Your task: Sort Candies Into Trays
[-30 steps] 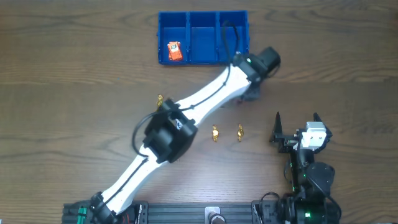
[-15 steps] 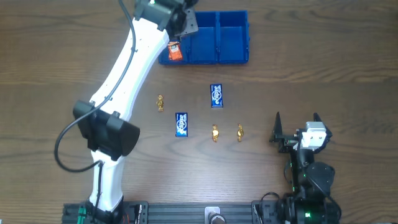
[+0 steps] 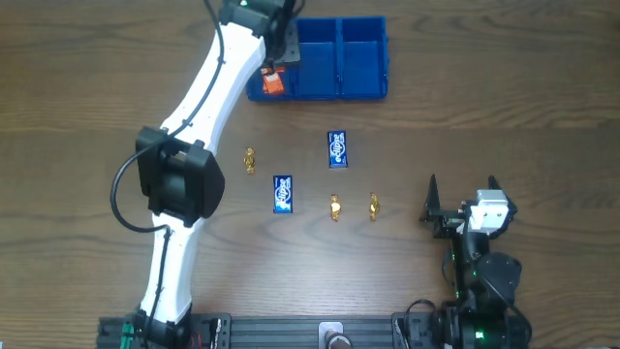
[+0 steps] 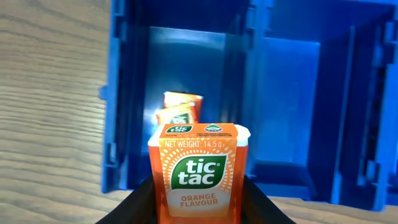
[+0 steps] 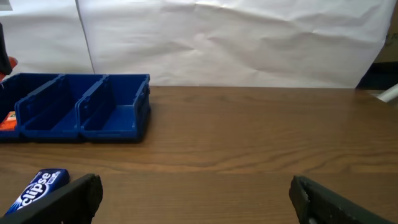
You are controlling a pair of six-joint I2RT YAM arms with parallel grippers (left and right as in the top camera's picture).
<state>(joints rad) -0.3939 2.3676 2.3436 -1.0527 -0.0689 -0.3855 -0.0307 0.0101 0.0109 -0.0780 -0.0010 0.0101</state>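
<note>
My left gripper (image 4: 200,200) is clamped on an orange candy box (image 4: 200,163), which stands upright between the fingers with its printed face towards the wrist camera. In the top view that gripper (image 3: 279,41) sits at the upper left of the frame, over the left end of the blue tray (image 3: 363,93).

What matters for me is the line from the held box to the left compartment (image 4: 186,59). In the left wrist view, the compartment opens directly behind the box and its long axis runs straight away from the fingers. A second orange box (image 4: 181,107) lies on the compartment floor just past the held one. I judge the held box to be already past the near wall, so no push forward along that axis is needed before I let go.

My right gripper (image 3: 463,194) is parked at the lower right, fingers apart and empty, well away from the tray. The left arm is plainly the nearer.
</note>
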